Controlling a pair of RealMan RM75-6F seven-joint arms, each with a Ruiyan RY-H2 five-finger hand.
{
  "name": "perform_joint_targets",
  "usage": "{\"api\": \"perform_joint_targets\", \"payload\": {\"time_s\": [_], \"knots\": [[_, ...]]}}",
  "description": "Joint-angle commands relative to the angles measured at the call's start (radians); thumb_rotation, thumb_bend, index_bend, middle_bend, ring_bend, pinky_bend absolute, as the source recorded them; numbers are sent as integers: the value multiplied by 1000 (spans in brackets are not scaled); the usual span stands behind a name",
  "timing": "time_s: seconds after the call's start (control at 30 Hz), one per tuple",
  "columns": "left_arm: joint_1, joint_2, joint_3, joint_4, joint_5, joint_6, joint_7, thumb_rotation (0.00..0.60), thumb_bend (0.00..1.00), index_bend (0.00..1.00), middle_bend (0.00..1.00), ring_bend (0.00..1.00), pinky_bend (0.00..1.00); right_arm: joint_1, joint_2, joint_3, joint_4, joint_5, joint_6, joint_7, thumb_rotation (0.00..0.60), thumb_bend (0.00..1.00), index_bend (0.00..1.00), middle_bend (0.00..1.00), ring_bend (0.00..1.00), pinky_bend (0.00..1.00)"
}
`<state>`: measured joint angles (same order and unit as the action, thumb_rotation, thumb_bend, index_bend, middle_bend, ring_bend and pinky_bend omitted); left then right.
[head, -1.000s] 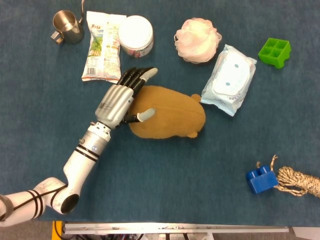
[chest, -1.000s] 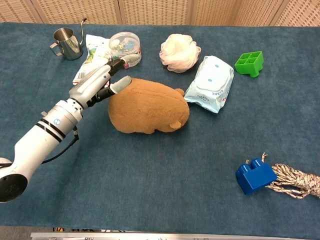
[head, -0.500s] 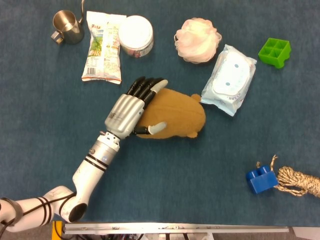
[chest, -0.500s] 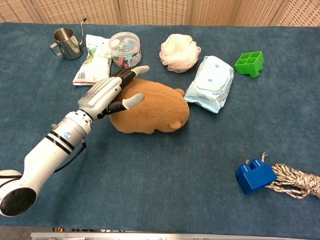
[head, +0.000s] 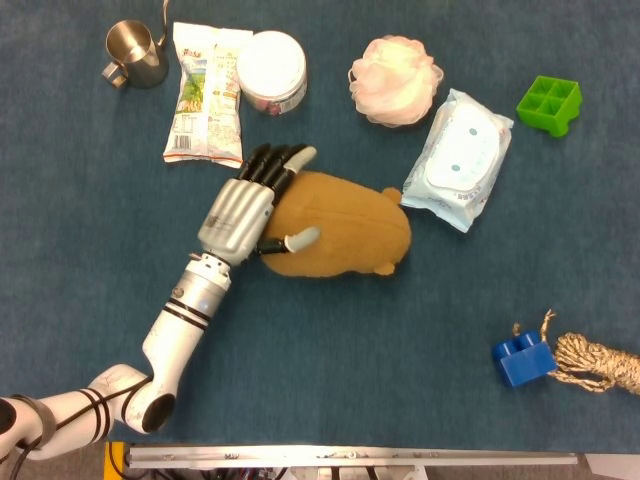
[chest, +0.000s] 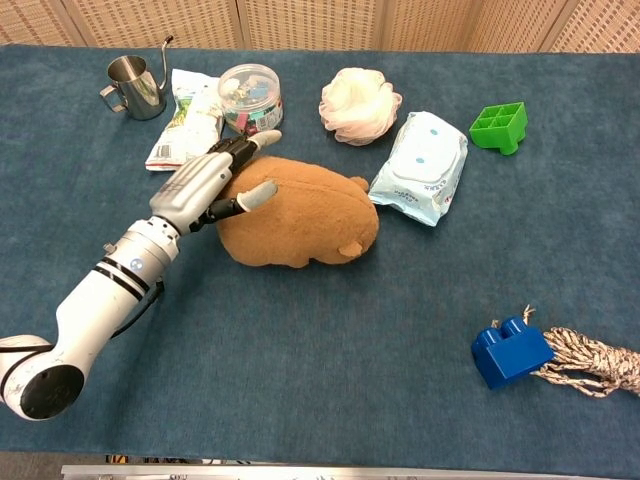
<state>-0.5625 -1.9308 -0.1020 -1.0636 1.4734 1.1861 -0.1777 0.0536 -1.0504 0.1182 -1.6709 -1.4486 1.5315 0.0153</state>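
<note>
You are laying the left hand (head: 240, 212) over the left end of the brown plush toy (head: 345, 232), which is lying on its side near the middle of the table (head: 330, 400), well clear of every edge. The fingers (head: 278, 162) are reaching spread over the toy's far upper flank while the thumb (head: 298, 240) is pressing into its near side, so the plush body is sitting between thumb and fingers, under the palm. The hand is looking only partly closed: it is touching and cupping the toy, but you cannot tell from either view whether it is truly gripping it. The toy is still resting on the cloth, which probably explains the flat, sideways approach. The snack packet (head: 205, 90) is lying just beyond the fingertips, toward the far left corner. The right hand is not showing in either view.
</note>
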Motion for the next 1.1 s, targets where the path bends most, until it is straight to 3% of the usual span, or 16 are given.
{"api": "perform_joint_targets", "payload": {"time_s": [0.03,0.27,0.53,1.1], "knots": [[0,7,-12,-2,-6,7,-3,13,40,38,91,69,5,0,0,0,1,-1,0,1,600,68,346,365,224,252],[2,38,-32,-83,0,39,6,14,40,38,91,69,5,-3,1,0,1,-8,8,9,600,68,346,365,224,253],[10,42,-4,-178,19,52,84,14,40,38,91,69,5,-11,4,-3,4,-11,16,19,600,68,346,365,224,253],[7,-53,5,-48,-12,5,128,14,40,38,91,69,6,-18,6,-1,16,-1,15,36,600,68,346,365,224,253]]}}
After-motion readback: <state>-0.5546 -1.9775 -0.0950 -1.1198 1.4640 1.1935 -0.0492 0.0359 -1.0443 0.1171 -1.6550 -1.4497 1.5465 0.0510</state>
